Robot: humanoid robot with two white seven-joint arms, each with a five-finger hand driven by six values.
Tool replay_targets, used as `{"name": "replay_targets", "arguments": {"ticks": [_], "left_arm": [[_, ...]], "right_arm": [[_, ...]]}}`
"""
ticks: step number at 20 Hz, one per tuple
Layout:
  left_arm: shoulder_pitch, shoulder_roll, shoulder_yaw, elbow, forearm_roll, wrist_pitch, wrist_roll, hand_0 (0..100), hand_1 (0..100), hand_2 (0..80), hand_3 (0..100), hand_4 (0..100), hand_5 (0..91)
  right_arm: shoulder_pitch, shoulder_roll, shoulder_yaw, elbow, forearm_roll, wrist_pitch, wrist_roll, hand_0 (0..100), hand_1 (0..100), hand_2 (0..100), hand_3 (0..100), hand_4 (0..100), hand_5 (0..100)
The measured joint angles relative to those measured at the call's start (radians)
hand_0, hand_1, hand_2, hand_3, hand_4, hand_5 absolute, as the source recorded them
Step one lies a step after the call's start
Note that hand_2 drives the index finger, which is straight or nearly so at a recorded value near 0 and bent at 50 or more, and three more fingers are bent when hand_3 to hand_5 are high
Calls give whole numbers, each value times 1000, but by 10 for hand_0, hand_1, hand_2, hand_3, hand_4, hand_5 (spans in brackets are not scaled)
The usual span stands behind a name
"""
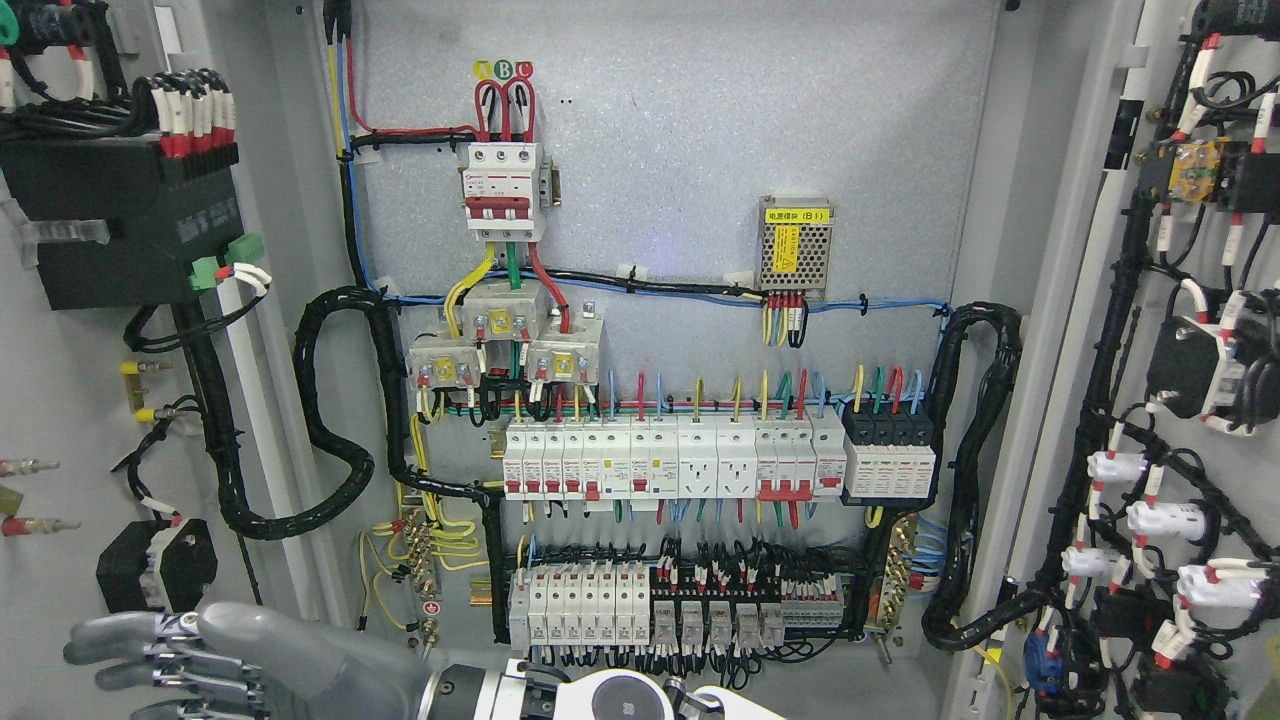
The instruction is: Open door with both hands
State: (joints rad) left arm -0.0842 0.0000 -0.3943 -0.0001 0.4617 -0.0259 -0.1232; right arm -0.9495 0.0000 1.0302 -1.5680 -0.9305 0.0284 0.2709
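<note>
1. I am judging the task as essentially done: both doors of the cabinet are standing swung wide. The left door [90, 400] is lying just above and behind the fingers; the right door [1180, 400] is well apart from them, at the far side.

2. I am seeing one hand only, the right hand [190, 650], low beside the left door's inner face. Its fingers [105, 645] are extending loosely, slightly bent, and are gripping nothing. I cannot tell whether they are touching the door panel.

3. The left hand is not showing in this view, so I am reporting nothing on it.

4. Remaining work, in my judgement: only drawing the right hand clear, or nudging the left door a little further if required.

5. Surroundings: up and to the right of the fingers, the back panel [700, 150] is carrying the main breaker [505, 190], a small power supply [797, 248] and a breaker row [670, 458].

6. Hazards: a black cable loom [330, 420] is hanging just above the fingers, and a black component [155, 565] on the door is sitting directly over them. I am advising a withdrawal clear of this wiring.
</note>
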Motion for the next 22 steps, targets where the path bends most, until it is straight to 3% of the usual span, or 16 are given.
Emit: {"name": "replay_targets", "arguments": {"ticks": [6,10,14,22], "left_arm": [[0,0,0,0,0,0,0,296,0,27,28,36,0],[1,0,0,0,0,1,0,296,0,27,27,36,0],[5,0,0,-3,0,4,-6,296,0,27,27,35,0],[102,45,11,-220,-36,-49,-151,296,0,28,28,35,0]], "right_arm": [[212,0,-111,-94,211,-96,7,218,0,0,0,0,0],[336,0,-181,-139,340,-172,-19,219,0,0,0,0,0],[464,-21,-247,-172,458,-235,-32,218,0,0,0,0,0],[738,-79,-380,-213,559,-284,-43,218,0,0,0,0,0]]}}
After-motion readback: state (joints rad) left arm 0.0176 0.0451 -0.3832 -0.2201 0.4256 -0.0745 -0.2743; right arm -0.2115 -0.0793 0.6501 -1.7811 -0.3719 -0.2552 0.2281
